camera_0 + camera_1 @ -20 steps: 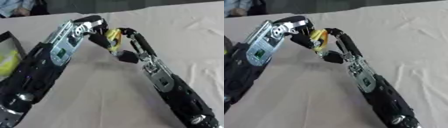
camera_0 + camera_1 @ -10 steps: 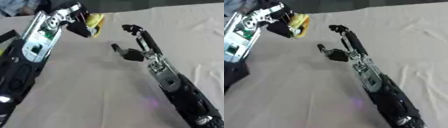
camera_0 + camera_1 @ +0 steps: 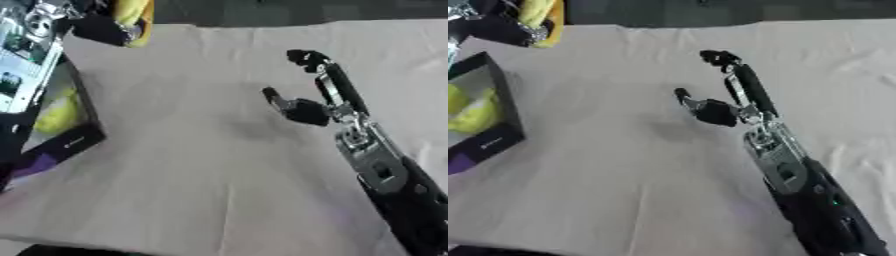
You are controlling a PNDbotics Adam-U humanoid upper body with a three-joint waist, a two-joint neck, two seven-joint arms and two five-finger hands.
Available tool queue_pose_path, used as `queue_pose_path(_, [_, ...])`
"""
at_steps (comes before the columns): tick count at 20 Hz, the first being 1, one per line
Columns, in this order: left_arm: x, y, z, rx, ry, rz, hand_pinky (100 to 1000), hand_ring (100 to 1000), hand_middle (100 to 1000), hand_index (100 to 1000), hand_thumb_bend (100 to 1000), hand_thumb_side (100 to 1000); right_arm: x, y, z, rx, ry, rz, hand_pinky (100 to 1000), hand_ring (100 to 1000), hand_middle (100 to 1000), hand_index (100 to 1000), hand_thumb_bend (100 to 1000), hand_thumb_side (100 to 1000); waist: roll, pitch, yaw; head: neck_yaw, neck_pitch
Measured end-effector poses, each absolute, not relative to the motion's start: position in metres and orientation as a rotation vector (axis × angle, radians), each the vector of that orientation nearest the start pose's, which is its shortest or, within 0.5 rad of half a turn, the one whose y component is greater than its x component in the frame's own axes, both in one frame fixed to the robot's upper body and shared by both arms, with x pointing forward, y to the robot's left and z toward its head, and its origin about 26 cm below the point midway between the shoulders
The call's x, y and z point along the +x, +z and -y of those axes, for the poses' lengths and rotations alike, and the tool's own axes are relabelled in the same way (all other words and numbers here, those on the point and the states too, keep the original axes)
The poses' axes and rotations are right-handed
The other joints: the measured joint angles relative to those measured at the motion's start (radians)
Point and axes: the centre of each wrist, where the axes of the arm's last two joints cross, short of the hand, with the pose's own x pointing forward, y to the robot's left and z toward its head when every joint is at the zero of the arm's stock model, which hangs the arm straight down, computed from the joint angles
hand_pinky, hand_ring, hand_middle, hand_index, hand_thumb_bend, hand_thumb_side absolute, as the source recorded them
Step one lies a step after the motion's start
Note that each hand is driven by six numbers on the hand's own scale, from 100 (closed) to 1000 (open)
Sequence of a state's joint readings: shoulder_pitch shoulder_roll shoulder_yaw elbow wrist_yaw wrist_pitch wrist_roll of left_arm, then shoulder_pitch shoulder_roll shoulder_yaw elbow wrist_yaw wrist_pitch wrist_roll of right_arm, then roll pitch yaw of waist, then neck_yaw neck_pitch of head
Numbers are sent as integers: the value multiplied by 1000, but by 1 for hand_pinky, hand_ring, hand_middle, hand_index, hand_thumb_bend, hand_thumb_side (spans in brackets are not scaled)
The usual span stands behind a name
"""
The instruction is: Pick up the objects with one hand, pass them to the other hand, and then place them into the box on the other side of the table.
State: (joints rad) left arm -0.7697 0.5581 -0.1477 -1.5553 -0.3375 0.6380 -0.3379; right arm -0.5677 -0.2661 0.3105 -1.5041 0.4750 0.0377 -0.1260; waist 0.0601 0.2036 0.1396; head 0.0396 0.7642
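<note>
Cloth-covered worktop (image 3: pixel 219 190): left hand (image 3: pixel 101 27) fingers clamped on yellow object, box (image 3: pixel 487 135) drop pending; right hand (image 3: pixel 724 95) fingers apart, empty.

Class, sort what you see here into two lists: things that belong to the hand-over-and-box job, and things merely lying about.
Job:
- yellow object, held in the left hand
- right hand, open and empty over the table
- box at the table's left, with yellow things inside

Lying about:
- tablecloth
</note>
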Motion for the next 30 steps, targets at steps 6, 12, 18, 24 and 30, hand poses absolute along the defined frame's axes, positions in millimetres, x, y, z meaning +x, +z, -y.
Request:
queue_pose_path(6, [389,266,-310,717,-653,1379,732,607,552,444,246,130,378,154,185,-557,732,2055,844,834,778,861,409,379,-7,0,3,51,0])
queue_pose_path(12, [385,240,-352,792,-550,1249,732,610,554,451,248,133,378,168,201,-601,604,2099,838,821,767,848,404,355,-13,0,3,70,0])
queue_pose_path(18, [383,211,-378,808,-463,1151,733,612,558,461,248,136,377,173,213,-622,550,2092,838,821,767,848,408,354,-19,0,3,72,0])
queue_pose_path(24, [383,196,-389,803,-432,1104,736,621,576,501,290,183,375,176,218,-633,519,2095,836,818,765,845,409,343,-23,0,-1,72,0])
queue_pose_path(30, [384,175,-405,835,-388,1040,790,728,717,723,785,500,372,186,227,-659,454,2119,836,817,765,845,405,342,-32,0,-7,70,0])
